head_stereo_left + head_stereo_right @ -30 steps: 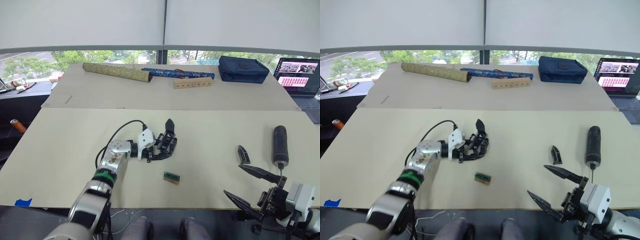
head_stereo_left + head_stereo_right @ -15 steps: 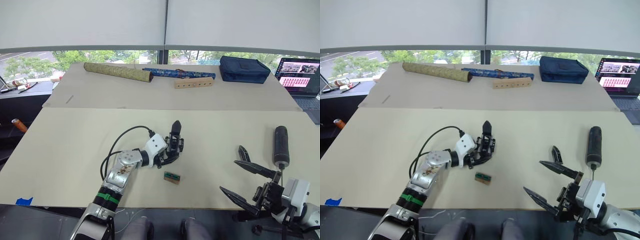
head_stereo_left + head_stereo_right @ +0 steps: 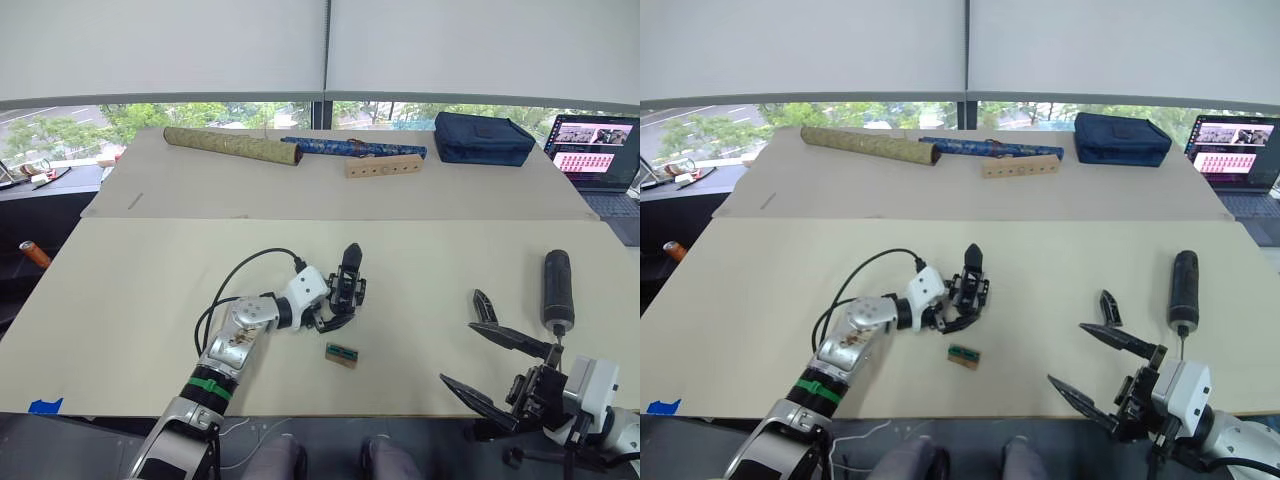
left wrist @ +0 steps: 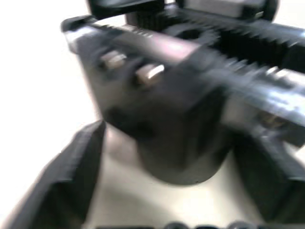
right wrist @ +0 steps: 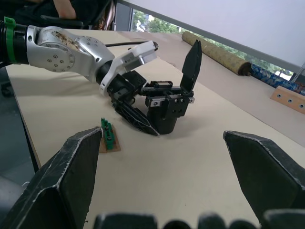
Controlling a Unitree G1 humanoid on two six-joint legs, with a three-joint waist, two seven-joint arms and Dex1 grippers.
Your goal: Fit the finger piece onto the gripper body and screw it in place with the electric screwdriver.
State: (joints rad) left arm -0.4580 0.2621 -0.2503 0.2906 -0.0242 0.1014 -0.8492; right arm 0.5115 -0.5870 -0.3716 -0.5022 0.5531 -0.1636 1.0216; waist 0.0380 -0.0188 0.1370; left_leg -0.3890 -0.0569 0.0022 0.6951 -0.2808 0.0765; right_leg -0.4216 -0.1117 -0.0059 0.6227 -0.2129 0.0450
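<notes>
Reaching in from the left, the left gripper has its fingers set around the round base of the gripper body, which stands upright mid-table with its pointed finger up. Just in front lies a small tan-and-green block. The right gripper hovers at the table's near edge, spread wide and empty. The finger piece and the electric screwdriver lie side by side beyond it.

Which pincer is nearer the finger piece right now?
Right. The right pincer hovers open just in front of the finger piece; the left pincer is across the table at the gripper body.
</notes>
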